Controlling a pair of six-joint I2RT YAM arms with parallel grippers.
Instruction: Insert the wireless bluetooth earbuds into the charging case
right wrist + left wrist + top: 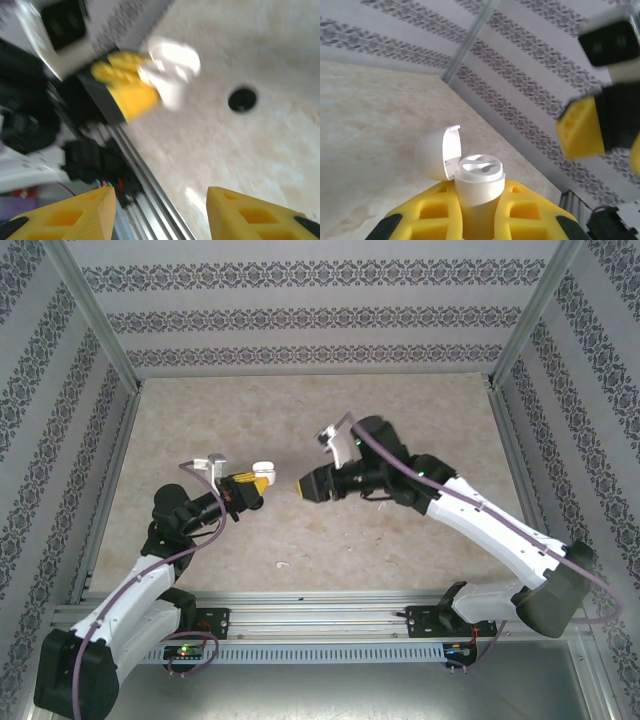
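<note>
**A:** Two things to sort out: what is held and what lies loose. Start at the left.

**B:** The left gripper (252, 483) has its jaws pinched narrow on the charging case (479, 187). It's a small white tube held up off the counter (400, 420), with its mouth facing upward. The flip lid (437, 152) is swung open to one side.

**A:** How will the case handle?

**B:** I'd judge it light, hard and smooth. Being round, it could twist in the grip. The hold is low on the body, which leaves the mouth free. The lid's hinge looks thin, so I'd stay off it.

**A:** And the earbuds?

**B:** One tiny white piece (283, 564) lies on the counter toward the front rail, below both grippers. I take it for an earbud, but it's too small to be sure. The right wrist view shows a dark round spot (242, 99) on the counter past the case. I can't tell whether that is a bud or a hole. Nor can I tell whether anything is seated in the case.

**A:** Where would you take hold?

**B:** They're probably featherweight, rigid and slick, so apt to roll or squirt out. Pinch gently across the stubby body and leave the end that goes in bare.

**A:** The right side?

**B:** The right gripper (303, 488) hangs just beside the case mouth. Its jaws are partly spread, with nothing between them.
</note>
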